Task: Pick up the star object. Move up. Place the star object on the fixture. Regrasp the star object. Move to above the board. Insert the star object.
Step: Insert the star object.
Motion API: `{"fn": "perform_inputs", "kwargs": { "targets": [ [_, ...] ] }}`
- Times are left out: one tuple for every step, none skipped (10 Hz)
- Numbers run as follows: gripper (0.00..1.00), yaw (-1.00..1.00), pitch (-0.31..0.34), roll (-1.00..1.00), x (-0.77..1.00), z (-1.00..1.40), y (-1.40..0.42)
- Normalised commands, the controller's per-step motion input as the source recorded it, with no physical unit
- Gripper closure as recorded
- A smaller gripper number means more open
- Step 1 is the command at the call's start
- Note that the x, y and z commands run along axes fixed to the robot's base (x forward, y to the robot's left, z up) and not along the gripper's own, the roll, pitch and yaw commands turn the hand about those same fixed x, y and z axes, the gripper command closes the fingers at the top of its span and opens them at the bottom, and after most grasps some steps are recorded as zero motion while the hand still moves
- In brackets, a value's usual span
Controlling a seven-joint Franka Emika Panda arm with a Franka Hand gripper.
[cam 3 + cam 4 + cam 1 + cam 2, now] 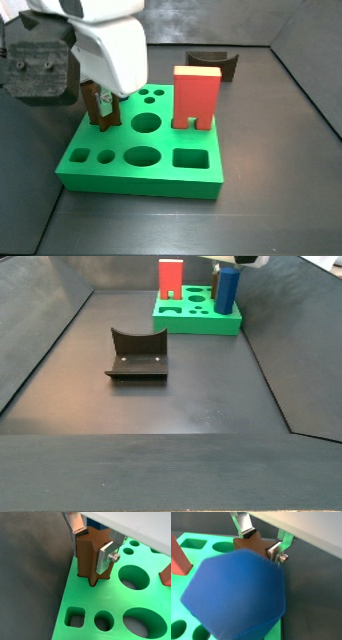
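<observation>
Dark matte floor; green board on it; jaws clamped on star object in board hole.

The dark floor carries the green board and, well apart, the fixture.

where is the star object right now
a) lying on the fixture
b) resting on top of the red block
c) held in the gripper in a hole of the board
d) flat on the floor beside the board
c: in a wrist view the gripper is shut on the star object, which stands upright with its lower tip in a hole of the green board; in a side view the fixture is bare.
</observation>
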Motion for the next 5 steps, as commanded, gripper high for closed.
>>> {"fn": "perform_inputs", "kwargs": {
  "targets": [
    [1.0, 0.05, -0.037, 0.4, -0.2, -0.63, 0.16],
    [1.0, 0.04, -0.047, 0.3, -0.17, -0.81, 0.04],
    [1.0, 0.0, -0.096, 0.13, 0.0, -1.0, -0.06],
    [1.0, -0.11, -0.004, -0.04, 0.0, 0.0, 0.05],
    [1.0, 0.0, 0.0, 0.0, 0.0, 0.0, 0.0]
  ]
}}
